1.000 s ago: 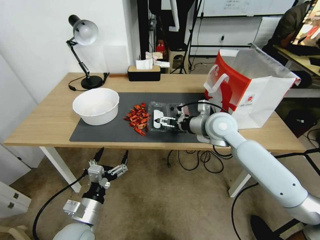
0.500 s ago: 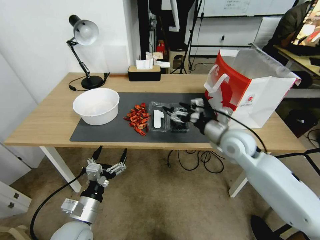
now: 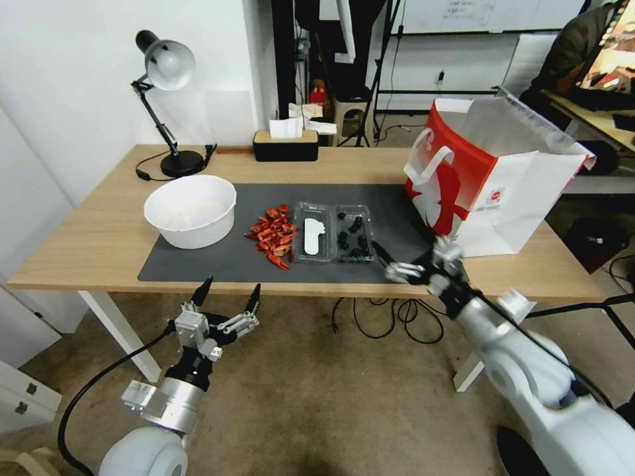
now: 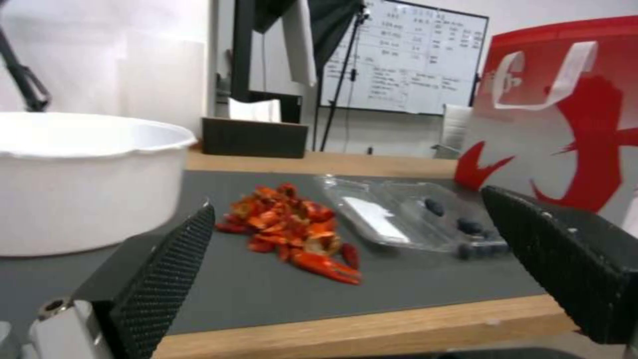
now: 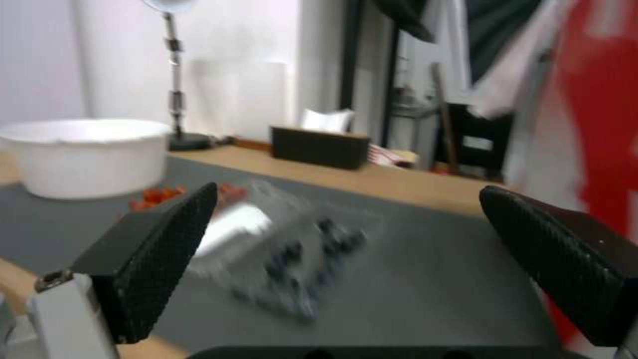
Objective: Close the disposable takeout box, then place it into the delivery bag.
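Head view: takeout box (image 3: 335,233) open flat, right gripper (image 3: 390,264) beside it, fingers spread, left gripper (image 3: 228,297) likewise, below table (image 3: 92,238).

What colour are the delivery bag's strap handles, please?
White, clearest in the left wrist view: the strap handle against the delivery bag.

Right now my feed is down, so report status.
Left gripper open, below table edge. Right gripper open, near takeout box. Box lies open on mat. Delivery bag stands open.

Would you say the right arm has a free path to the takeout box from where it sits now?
Probably yes. The right gripper, jaws open, hovers at the mat's near edge just beside the open takeout box, with bare mat between them; the delivery bag stands off to the side.
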Controlling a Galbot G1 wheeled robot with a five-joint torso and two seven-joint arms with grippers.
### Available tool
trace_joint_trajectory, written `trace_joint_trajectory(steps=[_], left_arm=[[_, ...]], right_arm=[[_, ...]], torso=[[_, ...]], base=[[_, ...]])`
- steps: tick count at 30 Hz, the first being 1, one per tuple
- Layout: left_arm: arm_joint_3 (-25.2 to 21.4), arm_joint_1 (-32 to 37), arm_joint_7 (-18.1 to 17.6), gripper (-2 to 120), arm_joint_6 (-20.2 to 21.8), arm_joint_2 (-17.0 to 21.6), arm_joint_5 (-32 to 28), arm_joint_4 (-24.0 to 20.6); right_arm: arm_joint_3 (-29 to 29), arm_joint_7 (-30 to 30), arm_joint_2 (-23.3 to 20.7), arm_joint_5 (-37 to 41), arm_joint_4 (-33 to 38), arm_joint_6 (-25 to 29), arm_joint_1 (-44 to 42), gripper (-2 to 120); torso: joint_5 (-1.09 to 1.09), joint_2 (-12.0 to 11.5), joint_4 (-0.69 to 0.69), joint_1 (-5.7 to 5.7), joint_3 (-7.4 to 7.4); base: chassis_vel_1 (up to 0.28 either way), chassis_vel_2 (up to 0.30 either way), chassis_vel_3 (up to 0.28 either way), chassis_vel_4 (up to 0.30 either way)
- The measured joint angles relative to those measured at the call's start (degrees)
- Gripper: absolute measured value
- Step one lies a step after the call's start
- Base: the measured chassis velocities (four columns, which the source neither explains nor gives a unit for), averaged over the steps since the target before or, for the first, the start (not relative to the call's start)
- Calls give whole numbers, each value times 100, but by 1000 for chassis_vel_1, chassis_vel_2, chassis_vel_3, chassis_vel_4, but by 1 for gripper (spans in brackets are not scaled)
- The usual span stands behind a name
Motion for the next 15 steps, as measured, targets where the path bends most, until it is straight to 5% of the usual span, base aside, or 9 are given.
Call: trace_joint_trajectory(steps=[5, 15], left_arm=[[239, -137, -107, 100, 196, 165, -353, -50], [877, -648, -772, 100, 1036, 584, -2112, -412]], right_arm=[[354, 34, 410, -354, 55, 134, -550, 100], [677, 58, 1151, -656, 194, 162, -1092, 100]], torso=[[0, 0, 0, 0, 0], [0, 0, 2, 1, 0]], base=[[0, 0, 0, 0], [0, 0, 0, 0]])
